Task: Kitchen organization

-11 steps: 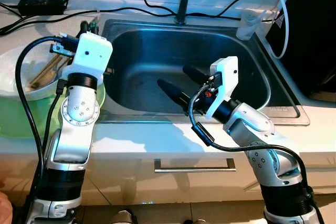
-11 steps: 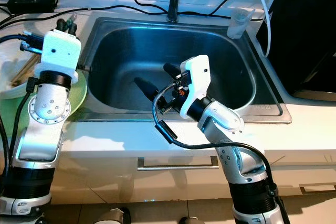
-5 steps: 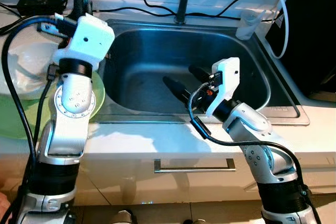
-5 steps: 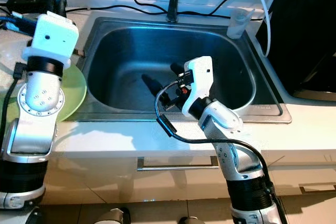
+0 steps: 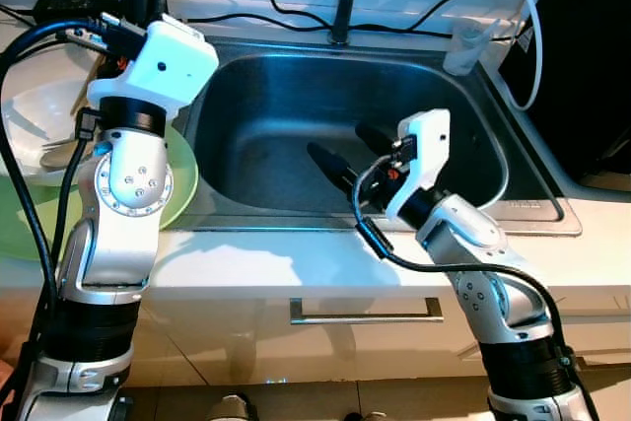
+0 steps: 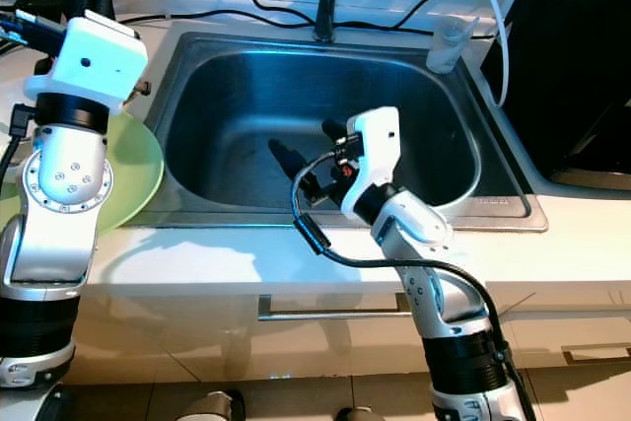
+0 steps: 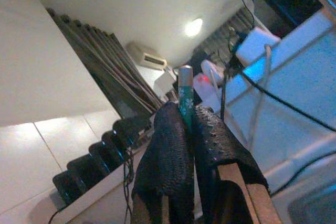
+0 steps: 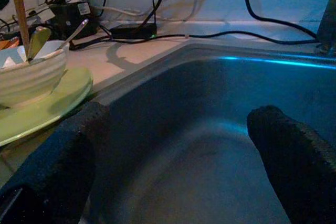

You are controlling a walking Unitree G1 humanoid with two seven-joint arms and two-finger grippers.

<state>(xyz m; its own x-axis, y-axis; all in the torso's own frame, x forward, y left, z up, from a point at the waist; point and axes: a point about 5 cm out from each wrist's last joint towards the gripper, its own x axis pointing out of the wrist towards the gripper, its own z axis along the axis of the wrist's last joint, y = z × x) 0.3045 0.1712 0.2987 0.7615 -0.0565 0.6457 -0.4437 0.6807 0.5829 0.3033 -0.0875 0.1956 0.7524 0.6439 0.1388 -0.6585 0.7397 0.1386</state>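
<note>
The steel sink (image 5: 296,135) takes up most of the counter. The right gripper (image 5: 345,150) is held level above it, fingers spread wide and empty. A green plate (image 6: 133,170) sits left of the basin, half hidden behind the left arm, with a white bowl (image 5: 30,135) on it. The left gripper (image 7: 186,129) is raised above the bowl, pinched on a thin green-tipped stick (image 7: 185,95); its lower end is hidden.
</note>
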